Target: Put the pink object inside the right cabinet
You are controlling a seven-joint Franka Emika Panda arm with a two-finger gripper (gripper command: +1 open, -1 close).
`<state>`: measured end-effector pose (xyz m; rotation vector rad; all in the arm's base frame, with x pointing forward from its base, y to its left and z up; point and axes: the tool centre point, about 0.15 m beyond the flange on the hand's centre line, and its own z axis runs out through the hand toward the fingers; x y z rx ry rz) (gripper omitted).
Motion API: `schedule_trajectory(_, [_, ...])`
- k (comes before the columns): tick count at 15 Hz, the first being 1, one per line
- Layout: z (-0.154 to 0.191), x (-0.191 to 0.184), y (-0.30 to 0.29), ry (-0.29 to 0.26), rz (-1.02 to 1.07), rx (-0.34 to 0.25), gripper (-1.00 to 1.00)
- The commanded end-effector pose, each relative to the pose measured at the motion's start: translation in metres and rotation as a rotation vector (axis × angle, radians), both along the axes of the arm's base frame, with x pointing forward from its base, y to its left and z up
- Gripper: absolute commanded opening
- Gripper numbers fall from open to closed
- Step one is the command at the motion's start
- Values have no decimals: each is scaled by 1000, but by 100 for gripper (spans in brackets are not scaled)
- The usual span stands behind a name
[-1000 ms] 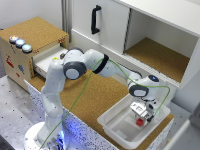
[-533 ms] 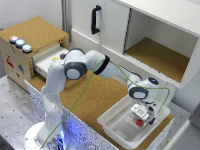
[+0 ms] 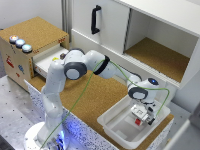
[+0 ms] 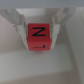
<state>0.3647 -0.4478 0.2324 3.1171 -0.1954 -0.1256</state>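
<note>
The pink object (image 4: 40, 36) is a small red-pink block with a black letter on its face. In the wrist view it sits between my two fingers (image 4: 21, 27), which press on both of its sides. In the exterior view the block (image 3: 138, 121) shows just under my gripper (image 3: 141, 118), down inside the white tray (image 3: 112, 125) at the exterior view's right. The right cabinet (image 3: 162, 57), white-walled with a cork-brown floor, stands open behind and above the tray.
A white door panel with a black handle (image 3: 95, 19) stands to the exterior view's left of the cabinet. A cork-covered drawer box with buttons (image 3: 22, 47) has its drawer open. The cork tabletop (image 3: 100, 97) lies between the box and the tray.
The gripper stays down in the tray at the block; no clear movement of arm or block shows.
</note>
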Motion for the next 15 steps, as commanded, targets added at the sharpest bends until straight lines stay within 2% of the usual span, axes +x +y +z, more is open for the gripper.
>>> schedule_trajectory(1, [82,27,30,-132,-73,34,-100])
schedule_trajectory(3, [102,38,38,-177,-80,42,-100])
schedule_trajectory(6, [133,75,55,-271,-73,52,-100])
schedule_trajectory(8, [161,105,69,-351,-45,62,-100])
schedule_trajectory(11, [192,155,95,-436,25,49,-100])
schedule_trajectory(15, [226,205,123,-503,54,62,-100])
